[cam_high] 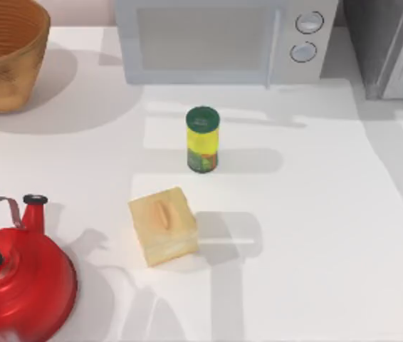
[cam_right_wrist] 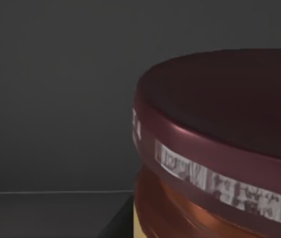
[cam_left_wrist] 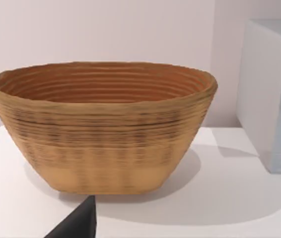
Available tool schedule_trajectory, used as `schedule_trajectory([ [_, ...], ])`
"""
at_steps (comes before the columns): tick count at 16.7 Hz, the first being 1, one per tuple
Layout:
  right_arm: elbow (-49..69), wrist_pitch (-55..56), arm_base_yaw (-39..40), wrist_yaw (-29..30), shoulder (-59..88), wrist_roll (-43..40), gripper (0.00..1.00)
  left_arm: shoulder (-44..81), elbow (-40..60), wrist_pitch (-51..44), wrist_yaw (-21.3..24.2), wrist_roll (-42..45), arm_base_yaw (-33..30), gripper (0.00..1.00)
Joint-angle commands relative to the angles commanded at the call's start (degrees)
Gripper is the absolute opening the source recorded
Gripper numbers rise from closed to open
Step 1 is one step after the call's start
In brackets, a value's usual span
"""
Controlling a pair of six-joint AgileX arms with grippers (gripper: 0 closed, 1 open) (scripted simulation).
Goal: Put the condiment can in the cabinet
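The condiment can [cam_right_wrist: 220, 148], with a dark maroon lid and an orange body, looms very close in the right wrist view. Dark grey walls of the cabinet [cam_right_wrist: 56, 99] surround it. One dark finger [cam_right_wrist: 119, 223] of my right gripper lies against the can's side, so the gripper is shut on it. In the top view the cabinet [cam_high: 390, 46] stands at the table's back right corner. My left gripper [cam_left_wrist: 76, 225] hangs idle at the left side, facing the wicker basket.
A slim yellow can with a green lid [cam_high: 202, 140] stands mid-table. A piece of bread [cam_high: 163, 225] lies in front of it. A light grey microwave [cam_high: 223, 35] sits at the back, a wicker basket [cam_high: 2, 57] back left, a red kettle [cam_high: 20, 278] front left.
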Motion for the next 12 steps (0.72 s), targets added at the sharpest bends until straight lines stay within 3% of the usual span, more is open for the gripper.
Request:
schedule_trajectory([
  [12,16.71,2.76,-3.92,-2.53,20.76,-1.31,0.00,0.00,0.00,0.00,0.00,0.00,0.00,1.00],
])
